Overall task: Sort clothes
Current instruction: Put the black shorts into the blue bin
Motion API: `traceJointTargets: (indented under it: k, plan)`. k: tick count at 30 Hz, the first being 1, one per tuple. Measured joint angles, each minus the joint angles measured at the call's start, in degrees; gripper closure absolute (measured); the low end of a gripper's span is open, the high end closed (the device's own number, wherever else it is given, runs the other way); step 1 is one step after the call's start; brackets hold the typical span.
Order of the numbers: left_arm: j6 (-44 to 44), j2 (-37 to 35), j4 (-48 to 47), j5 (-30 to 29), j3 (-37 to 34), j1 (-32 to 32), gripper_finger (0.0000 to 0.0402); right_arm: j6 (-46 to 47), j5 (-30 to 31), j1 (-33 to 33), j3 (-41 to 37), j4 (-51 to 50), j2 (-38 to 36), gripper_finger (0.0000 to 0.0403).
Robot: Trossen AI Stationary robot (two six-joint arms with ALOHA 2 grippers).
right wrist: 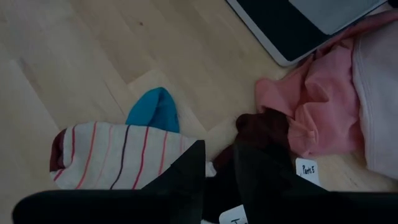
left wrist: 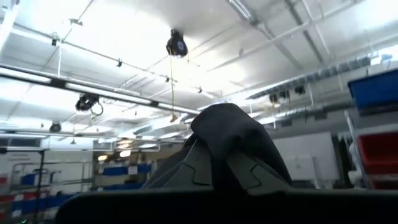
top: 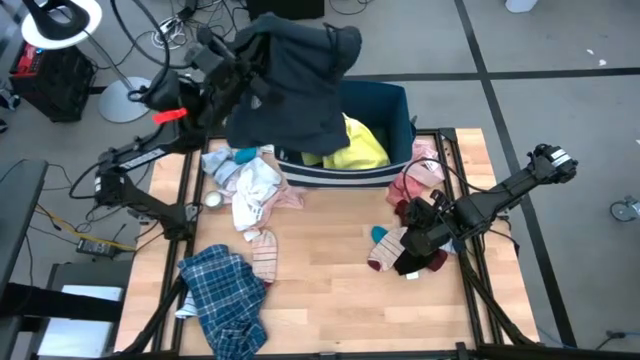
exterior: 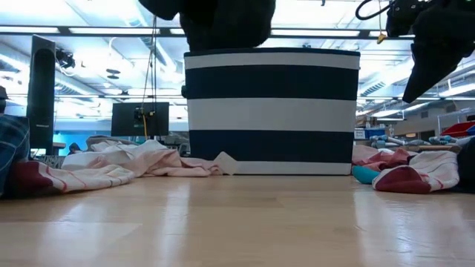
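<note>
Dark navy jacket (top: 290, 85) hanging in the air over the blue bin with a white stripe (top: 385, 105), bunched and draped from the left gripper (top: 240, 65), which pinches it at the top; fingers themselves buried in cloth in the left wrist view (left wrist: 227, 149). Yellow top (top: 355, 145) lying inside the bin, beneath the jacket's hem. White and pink pieces (top: 250, 185) heaped on the desk (top: 330, 290) just beside the bin's left front corner. Blue plaid shirt (top: 225, 300) crumpled near the desk's front left edge. Pink garment (top: 420, 175) near the bin's right front corner. Right gripper (top: 425, 235) low over the right side of the desk, fingers (right wrist: 186, 174) close together above a dark red piece (right wrist: 261, 127), nothing visibly clamped. Striped sock (right wrist: 118, 155) with a teal piece (right wrist: 155, 109) just beside those fingers.
</note>
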Motion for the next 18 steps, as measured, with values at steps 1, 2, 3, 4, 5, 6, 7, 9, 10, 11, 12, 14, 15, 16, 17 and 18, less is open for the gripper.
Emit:
traceJointTargets:
  k: [1,2,3,4,5,6,7,9,10,11,12,14,15,16,17,18]
  plan:
    - [-1.54,0.54,0.68,1.08,0.00,1.07,0.0397,0.00,0.00,0.00,0.00,-0.02,0.00,0.0319]
    - [-3.34,1.16,0.71,2.15,0.00,2.09,0.0397,0.00,0.00,0.00,0.00,-0.02,0.00,0.0319]
    - [-5.16,1.84,0.73,3.19,0.00,3.12,0.0397,0.00,0.00,0.00,0.00,-0.02,0.00,0.0319]
    - [-6.97,2.52,0.42,4.22,0.00,4.06,0.0397,0.00,0.00,0.00,0.00,0.00,0.00,0.0319]
    - [-8.84,3.20,-0.16,5.28,0.00,4.99,0.0396,0.00,0.00,0.00,0.00,-0.01,0.00,0.0319]
    - [-10.52,3.99,-0.81,6.28,0.00,5.79,0.0396,0.00,0.01,0.00,0.00,-0.01,0.00,0.0319]
    - [-12.25,4.80,-1.54,7.51,0.00,6.52,0.0396,0.00,0.02,0.00,0.00,0.00,0.00,0.0319]
    - [-16.55,6.17,-4.18,10.42,-0.03,8.08,0.0395,0.00,0.00,0.00,0.00,0.00,0.00,0.0319]
    - [-18.71,6.80,-5.85,11.77,-0.07,8.87,0.0395,0.00,0.01,0.00,0.00,-0.01,0.00,0.0319]
    - [-20.59,7.42,-7.46,13.20,-0.09,9.69,0.0395,0.00,0.00,0.00,0.00,0.00,0.00,0.0319]
    - [-22.19,7.97,-9.26,14.37,-0.11,10.41,0.0394,0.00,0.01,0.00,0.00,0.02,0.00,0.0319]
    - [-24.53,9.04,-13.32,16.41,-0.10,11.66,0.0394,0.00,0.01,0.00,0.00,-0.02,0.00,0.0319]
    - [-25.59,9.64,-15.44,17.43,-0.09,12.15,0.0393,0.00,0.00,0.00,0.00,0.04,0.00,0.0319]
    - [-26.12,10.35,-17.42,18.57,-0.09,12.39,0.0393,0.00,0.00,0.00,0.00,0.00,0.00,0.0319]
    - [-26.84,10.93,-19.69,19.65,-0.09,12.53,0.0393,0.00,0.02,0.00,0.00,0.02,0.00,0.0319]
    - [-27.26,11.64,-22.11,20.64,-0.09,12.62,0.0393,0.00,0.00,0.00,0.00,0.00,0.00,0.0319]
